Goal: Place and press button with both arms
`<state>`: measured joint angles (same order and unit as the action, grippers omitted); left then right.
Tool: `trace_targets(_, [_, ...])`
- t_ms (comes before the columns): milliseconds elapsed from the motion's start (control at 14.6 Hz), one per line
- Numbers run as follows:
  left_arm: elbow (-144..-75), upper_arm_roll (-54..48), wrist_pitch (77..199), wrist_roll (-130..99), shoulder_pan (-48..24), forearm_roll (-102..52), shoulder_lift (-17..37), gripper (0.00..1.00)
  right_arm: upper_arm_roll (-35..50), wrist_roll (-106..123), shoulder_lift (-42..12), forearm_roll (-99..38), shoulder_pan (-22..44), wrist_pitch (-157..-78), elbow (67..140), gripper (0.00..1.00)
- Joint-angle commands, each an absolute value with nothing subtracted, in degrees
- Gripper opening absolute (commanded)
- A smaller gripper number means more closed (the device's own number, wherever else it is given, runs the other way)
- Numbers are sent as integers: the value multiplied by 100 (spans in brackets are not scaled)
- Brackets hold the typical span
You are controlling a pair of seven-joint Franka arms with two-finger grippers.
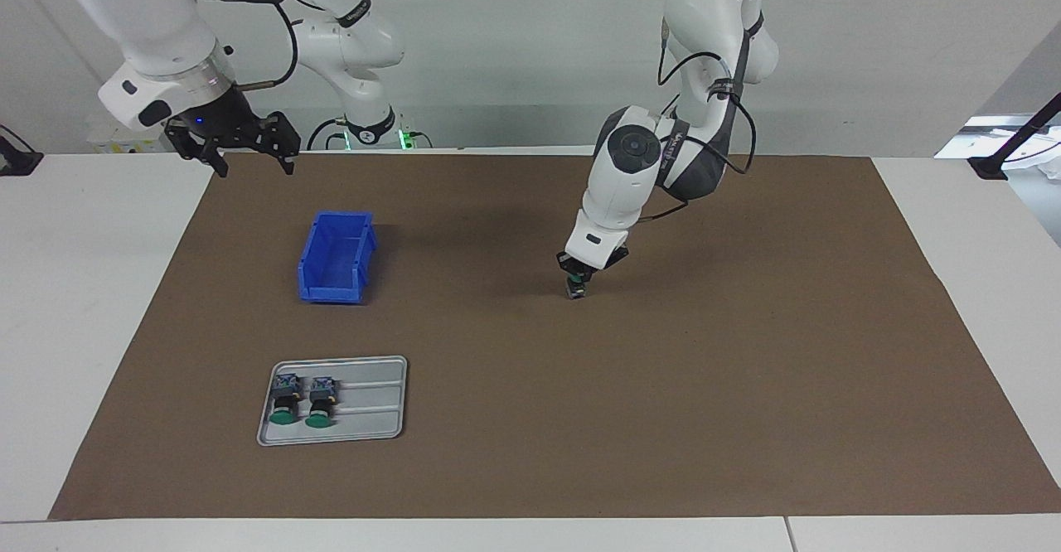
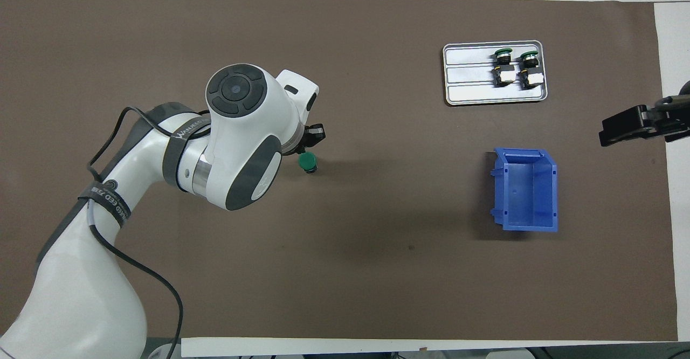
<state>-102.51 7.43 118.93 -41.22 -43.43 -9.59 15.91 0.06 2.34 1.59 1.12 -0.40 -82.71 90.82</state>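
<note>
Nearest my facing camera, I see a grey tray near the mat's edge at the right arm's end, carrying two spare buttons. Closer to the robots sits a blue bin. My left gripper is down mid-mat, fingers nearly shut above the button; only my overhead view shows its green cap, clear of the wrist. My right gripper waits, spread, over the brown mat's edge. White worktop surrounds the mat.
</note>
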Motion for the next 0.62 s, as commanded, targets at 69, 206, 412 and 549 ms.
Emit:
trace_targets(69, [-10037,782,11112,-3816,-3895,-985,1205,49,26,352,299,70,-88,-8367,9255,99])
trace_targets(206, [-10020,800,10751,-3482,-3588,-949,1038,72,26,352,299,79,-88,-8367,9255,99])
trace_targets(412, [-9967,835,10258,-2842,-3017,-512,809,89,26,352,299,79,-88,-8367,9255,99])
trace_targets(549, [-9967,844,10029,-2480,-2674,-404,642,99,26,352,299,79,-88,-8367,9255,99])
